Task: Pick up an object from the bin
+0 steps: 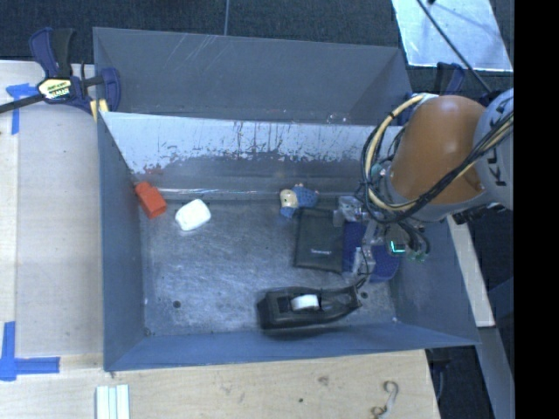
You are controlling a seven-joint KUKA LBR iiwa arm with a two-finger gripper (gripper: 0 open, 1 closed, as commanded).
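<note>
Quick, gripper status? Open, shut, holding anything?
Gripper: cannot be told; it is down beside the flat black pad, near the black tape dispenser.

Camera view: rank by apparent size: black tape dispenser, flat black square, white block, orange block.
1. Black tape dispenser
2. Flat black square, right edge behind the tool
3. White block and orange block: look alike, not ranked

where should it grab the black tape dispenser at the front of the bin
Probably across the tape dispenser at its narrow body, just left of the white roll, coming straight down from above. It lies long, left to right, close along the front wall, so a sideways approach looks blocked. Its short width front to back should suit a pinch.
</note>
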